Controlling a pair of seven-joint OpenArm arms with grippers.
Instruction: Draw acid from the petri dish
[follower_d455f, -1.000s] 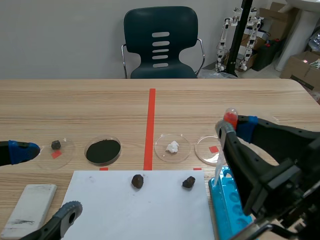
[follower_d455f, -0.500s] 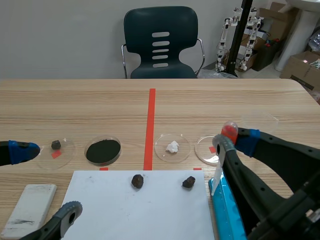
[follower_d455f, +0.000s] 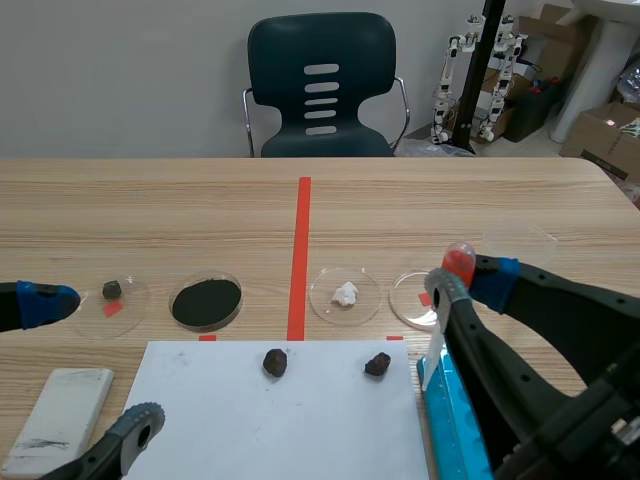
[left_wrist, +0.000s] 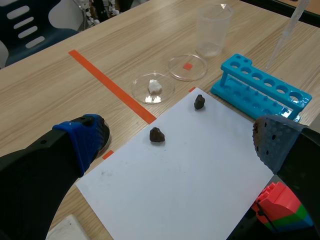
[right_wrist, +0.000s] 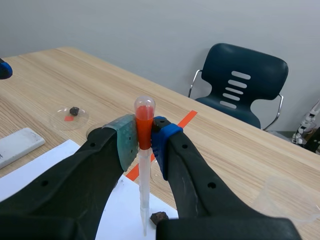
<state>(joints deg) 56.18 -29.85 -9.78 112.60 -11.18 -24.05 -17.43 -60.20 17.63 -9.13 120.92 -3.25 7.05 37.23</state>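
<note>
- Holding a dropper upright, our right end effector is clenched on its red bulb.
- The clear petri dish sits on the surface, just beyond the dropper tip, which hangs by the blue rack.
- We judge the approach to be in hand. Next, the tip must go forward over the dish, then down into the liquid.
- Our left end effector is released, well apart.

The left gripper hangs low just off the left edge of the white sheet, fingers spread wide, nothing between them. The right arm comes in low past the sheet's right edge. Its right gripper points forward, pads pinched on the red bulb of an upright pipette.
</note>
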